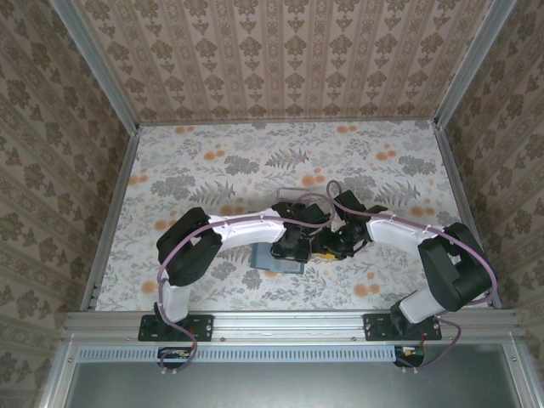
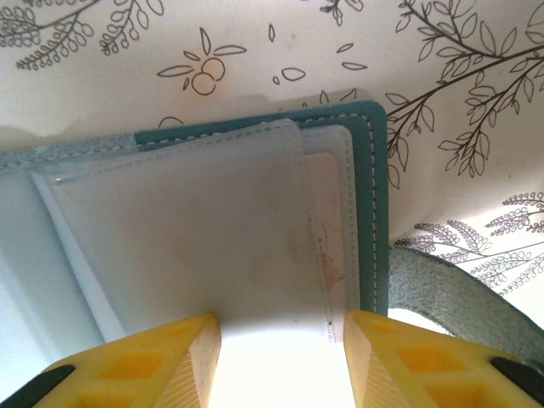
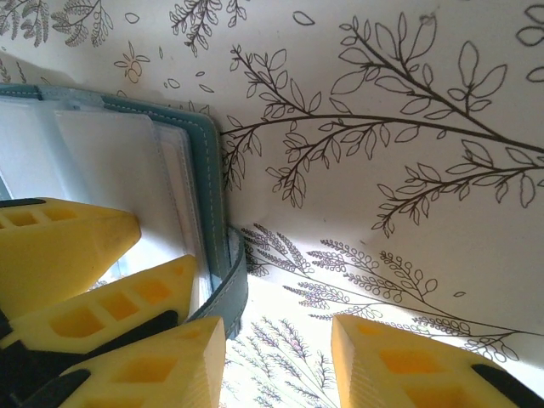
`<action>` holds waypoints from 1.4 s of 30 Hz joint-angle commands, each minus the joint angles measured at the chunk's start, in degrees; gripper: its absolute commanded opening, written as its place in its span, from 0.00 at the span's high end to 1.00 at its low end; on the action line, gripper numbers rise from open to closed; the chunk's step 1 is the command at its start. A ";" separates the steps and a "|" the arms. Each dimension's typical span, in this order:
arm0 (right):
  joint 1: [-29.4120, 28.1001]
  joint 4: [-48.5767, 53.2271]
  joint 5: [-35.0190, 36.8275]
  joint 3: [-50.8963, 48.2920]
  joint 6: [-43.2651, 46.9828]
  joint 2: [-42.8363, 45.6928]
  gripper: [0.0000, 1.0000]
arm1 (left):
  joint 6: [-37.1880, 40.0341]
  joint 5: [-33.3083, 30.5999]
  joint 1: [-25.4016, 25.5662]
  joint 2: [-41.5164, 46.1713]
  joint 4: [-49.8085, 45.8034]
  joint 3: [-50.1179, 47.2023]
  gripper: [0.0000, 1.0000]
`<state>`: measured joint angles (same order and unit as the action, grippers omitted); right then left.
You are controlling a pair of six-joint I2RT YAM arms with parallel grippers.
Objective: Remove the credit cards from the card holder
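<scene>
One open card holder (image 2: pixel 374 212) lies under the left end effector (image 2: pixel 282 340).

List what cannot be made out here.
Top view: the left arm covers part of the small teal folding wallet.
Left wrist view: cloudy clear plastic sleeve blurs the thin pale cards; count unclear. Left pincer and glare hide its near edge.
Right wrist view: frame edge crops the wallet's left part.

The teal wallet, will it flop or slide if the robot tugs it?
Probably floppy: the teal wallet is thin stitched material lying open, with a strap curving off its edge. Its clear pocket sheets look glossy, so likely slippery. It looks light, so a tug might drag it.
</scene>
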<state>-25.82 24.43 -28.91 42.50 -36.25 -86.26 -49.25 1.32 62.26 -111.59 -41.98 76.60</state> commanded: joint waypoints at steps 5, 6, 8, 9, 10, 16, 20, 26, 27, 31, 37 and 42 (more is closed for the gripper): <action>-0.37 2.42 1.34 1.36 0.21 1.22 0.61 | 0.48 -0.27 0.14 -3.28 -1.50 -1.53 0.60; -0.37 2.56 1.39 1.35 0.22 1.30 0.61 | 0.48 -0.27 0.10 -3.34 -1.58 -1.52 0.61; -0.35 2.77 1.50 1.31 0.30 1.60 0.61 | 0.50 -0.26 0.14 -3.36 -1.56 -1.71 0.65; -0.38 2.89 1.57 1.35 0.30 1.71 0.61 | 0.50 -0.27 0.14 -3.28 -1.55 -1.75 0.67; -0.37 3.04 1.65 1.44 0.36 1.86 0.62 | 0.60 -0.29 0.14 -3.25 -1.54 -1.80 0.69; -0.37 4.56 2.74 1.74 0.65 3.02 0.62 | 0.83 -0.62 0.16 -2.29 -1.12 -1.72 0.81; -0.39 5.98 4.11 2.43 0.98 4.37 0.62 | 1.05 -0.62 0.15 0.30 -0.04 -1.72 0.89; -0.37 9.31 5.76 3.35 0.71 6.10 0.63 | 1.00 -0.88 0.15 5.05 1.26 -1.74 0.89; -0.37 9.57 6.01 3.50 0.50 6.11 0.63 | 1.09 -1.01 0.14 5.81 1.22 -1.71 0.90; -0.54 10.97 7.41 4.60 0.12 9.04 0.64 | 0.83 -1.32 -0.36 7.85 1.20 -2.62 0.90; -2.32 10.69 6.36 6.51 -0.98 9.35 0.66 | 0.12 -1.45 -1.09 10.54 2.11 -5.41 0.90; -4.34 6.62 1.76 7.09 -3.49 8.26 0.67 | -0.53 -0.56 -1.65 12.13 4.48 -8.13 0.87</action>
<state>-29.15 32.71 -23.81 48.23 -37.41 -77.93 -48.84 1.08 61.10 -101.21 -38.68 70.02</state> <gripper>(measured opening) 0.335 0.122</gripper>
